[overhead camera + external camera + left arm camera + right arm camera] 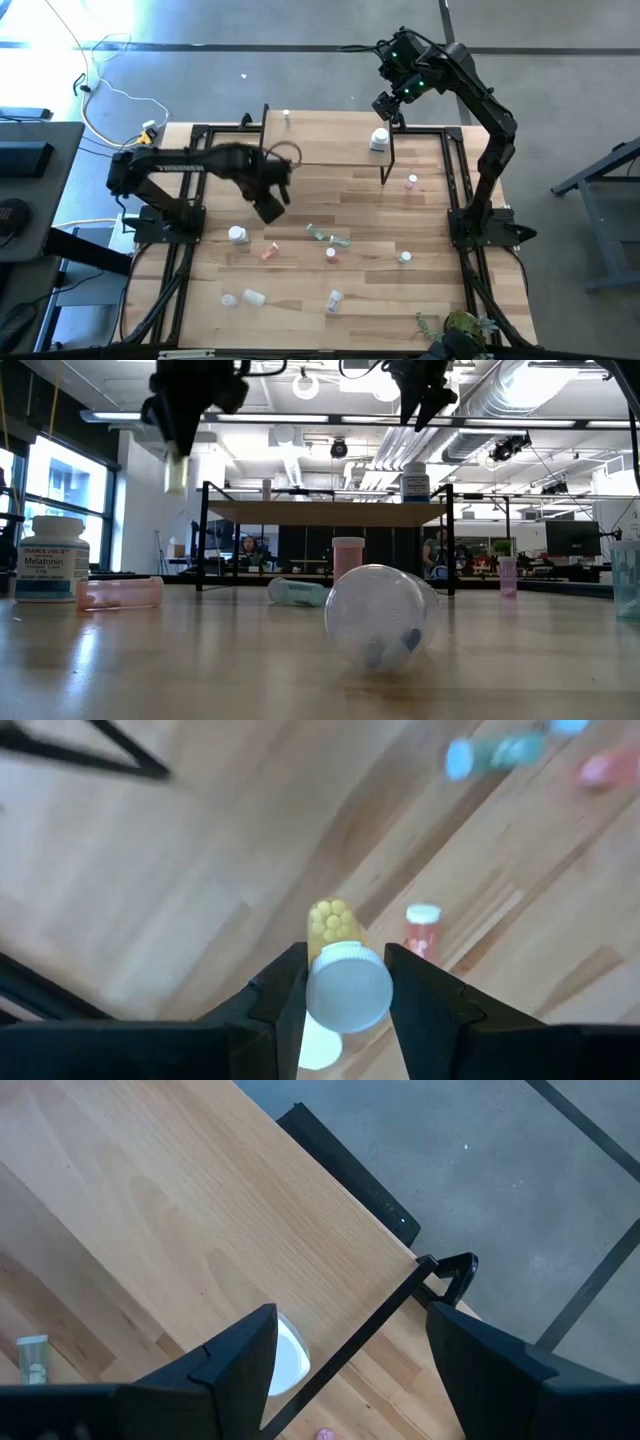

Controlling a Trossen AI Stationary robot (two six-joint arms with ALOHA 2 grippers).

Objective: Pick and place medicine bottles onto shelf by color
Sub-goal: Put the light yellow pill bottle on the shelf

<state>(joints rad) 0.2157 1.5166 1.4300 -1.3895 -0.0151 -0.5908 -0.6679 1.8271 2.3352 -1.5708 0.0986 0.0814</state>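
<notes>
A clear round jar (380, 615) lies on the worktop (200, 660) at lower centre of the low view. Higher, upper left, the left gripper (345, 982) is clenched on a white-capped yellow pill bottle (340, 965), lifted clear. Beyond stands the shelf (330, 512); the right gripper (350, 1345) hovers over it, fingers spread, holding nothing.

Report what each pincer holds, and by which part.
Left pincer grips a yellow-pill bottle at its white cap, lifted off the table. Right pincer, open above the shelf, holds nothing.

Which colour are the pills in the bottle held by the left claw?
Yellow, clearest in the left wrist view.
</notes>
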